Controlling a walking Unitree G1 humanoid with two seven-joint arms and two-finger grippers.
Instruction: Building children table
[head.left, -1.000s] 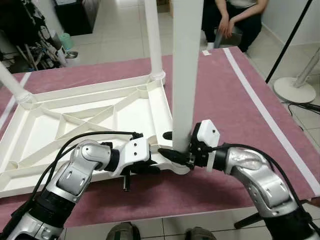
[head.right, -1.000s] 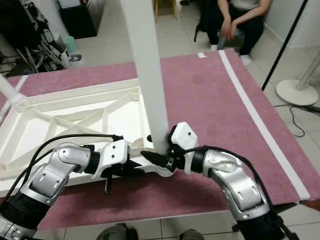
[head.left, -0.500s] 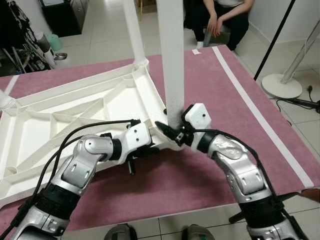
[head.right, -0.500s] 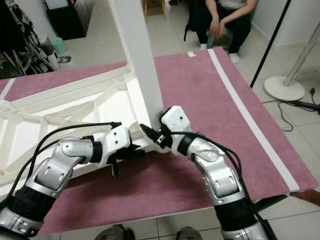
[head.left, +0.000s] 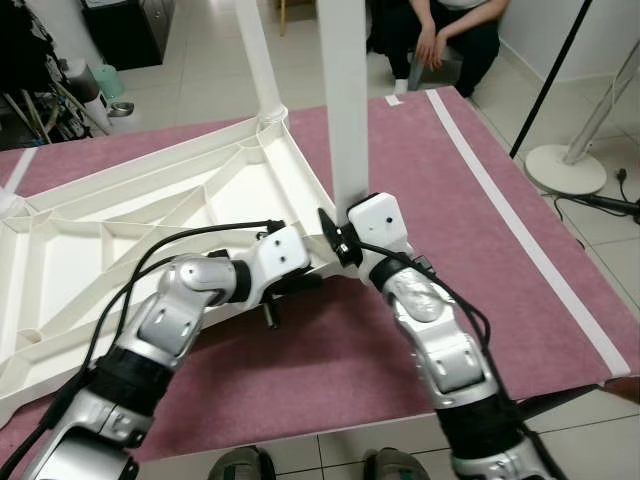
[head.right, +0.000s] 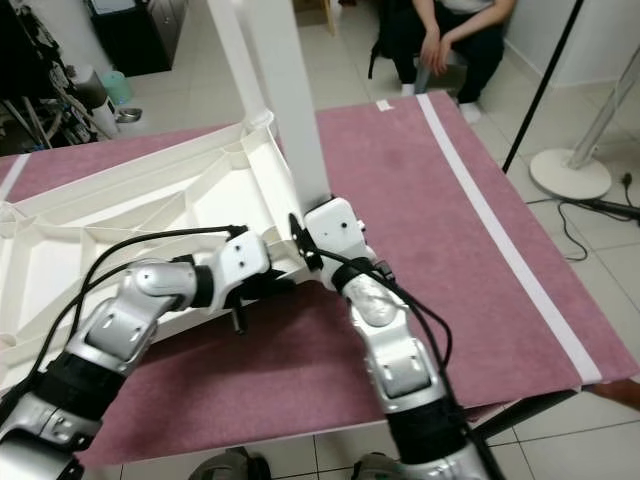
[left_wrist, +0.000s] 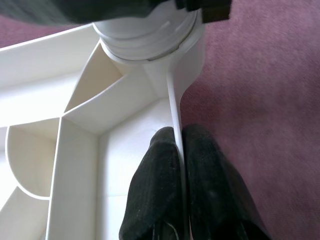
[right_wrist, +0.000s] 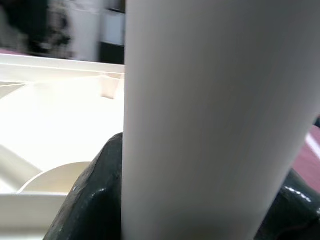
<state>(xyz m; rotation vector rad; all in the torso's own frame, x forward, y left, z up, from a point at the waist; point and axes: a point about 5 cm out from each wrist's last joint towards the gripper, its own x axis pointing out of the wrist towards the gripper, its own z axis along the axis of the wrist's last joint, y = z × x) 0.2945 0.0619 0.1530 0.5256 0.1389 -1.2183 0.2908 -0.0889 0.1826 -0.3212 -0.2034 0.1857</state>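
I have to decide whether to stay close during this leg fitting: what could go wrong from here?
1. The right end effector grips the tall leg only at its base; the long leg could lean and bind in the corner socket.
2. The left end effector pinches only the thin rim of the tabletop, so it might slip and let the top turn.

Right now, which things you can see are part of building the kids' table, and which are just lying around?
Part of the job:
upturned white tabletop
white leg held by the right gripper
left gripper pinching the tabletop's edge wall
second fitted leg

Just about:
maroon mat
seated person
fan base
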